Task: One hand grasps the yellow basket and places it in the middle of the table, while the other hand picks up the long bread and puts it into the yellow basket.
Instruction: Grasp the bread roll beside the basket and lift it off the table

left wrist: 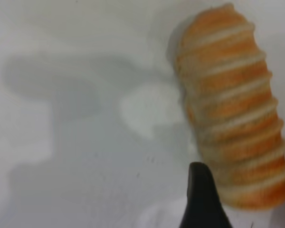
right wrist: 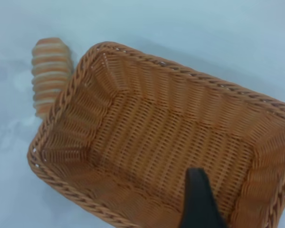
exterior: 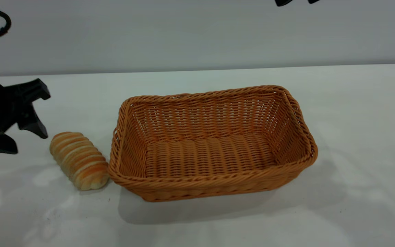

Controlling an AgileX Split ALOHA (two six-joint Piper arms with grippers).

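While the bread (exterior: 79,160) lies on the bench (exterior: 355,137) touching the empty basket (exterior: 214,192), the left hand (exterior: 38,111), fingers apart, hovers nearby; gripping it could nudge the basket; right hand's (exterior: 296,2) state unclear

Woven wicker-look yellow basket (exterior: 214,178), ridged matt long bread (exterior: 79,160), smooth white table (exterior: 355,120)
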